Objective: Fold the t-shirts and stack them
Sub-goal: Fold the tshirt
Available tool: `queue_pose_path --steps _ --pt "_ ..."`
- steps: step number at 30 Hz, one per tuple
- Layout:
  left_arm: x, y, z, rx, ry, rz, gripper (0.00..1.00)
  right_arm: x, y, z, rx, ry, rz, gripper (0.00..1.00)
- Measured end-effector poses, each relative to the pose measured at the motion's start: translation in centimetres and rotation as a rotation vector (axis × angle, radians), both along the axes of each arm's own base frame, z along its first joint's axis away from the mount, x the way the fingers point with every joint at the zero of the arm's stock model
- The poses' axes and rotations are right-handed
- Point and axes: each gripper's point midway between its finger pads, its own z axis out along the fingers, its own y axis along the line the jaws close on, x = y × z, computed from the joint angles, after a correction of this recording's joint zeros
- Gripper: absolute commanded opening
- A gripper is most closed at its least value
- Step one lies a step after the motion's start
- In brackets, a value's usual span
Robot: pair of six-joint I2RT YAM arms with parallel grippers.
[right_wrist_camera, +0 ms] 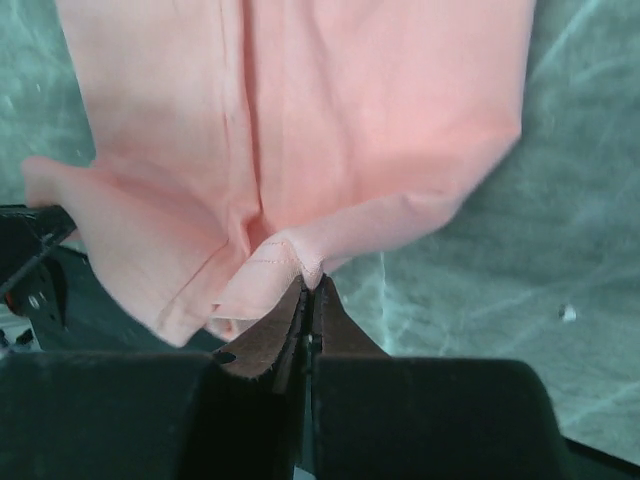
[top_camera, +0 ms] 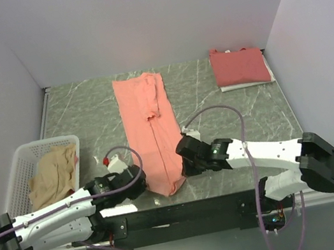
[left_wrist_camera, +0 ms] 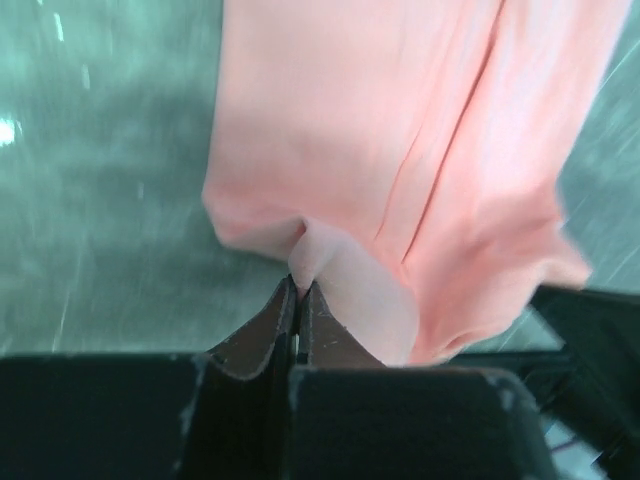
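Centre table (top_camera: pixel 87 113): salmon shirt (top_camera: pixel 148 128), a long strip running near to far. Left gripper (left_wrist_camera: pixel 298 290) and right gripper (right_wrist_camera: pixel 312 285) both clamped on its near end. Step, I judge: folding in half. Next I carry that end far, level.

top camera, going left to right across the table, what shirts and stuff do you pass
white basket holding the tan t-shirt → salmon-orange t-shirt laid out long in the middle → coral-red t-shirt folded at the far right
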Motion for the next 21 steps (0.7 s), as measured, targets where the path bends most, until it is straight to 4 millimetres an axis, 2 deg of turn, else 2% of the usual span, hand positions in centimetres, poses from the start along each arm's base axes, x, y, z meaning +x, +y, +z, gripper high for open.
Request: queue_pose_path --steps 3,10,17,21 --pt "2.8 0.6 1.0 -0.001 -0.042 0.048 0.00 2.0 0.8 0.3 -0.009 -0.013 -0.018 0.00" --pt "9.6 1.0 2.8 0.035 -0.119 0.119 0.01 8.9 2.2 1.1 -0.008 -0.054 -0.112 0.00" --pt "15.9 2.0 3.7 0.045 -0.155 0.193 0.01 16.2 1.6 1.2 -0.001 -0.081 -0.223 0.00" --pt "18.4 2.9 3.3 0.050 -0.148 0.225 0.01 19.6 1.4 0.9 0.001 -0.089 -0.264 0.00"
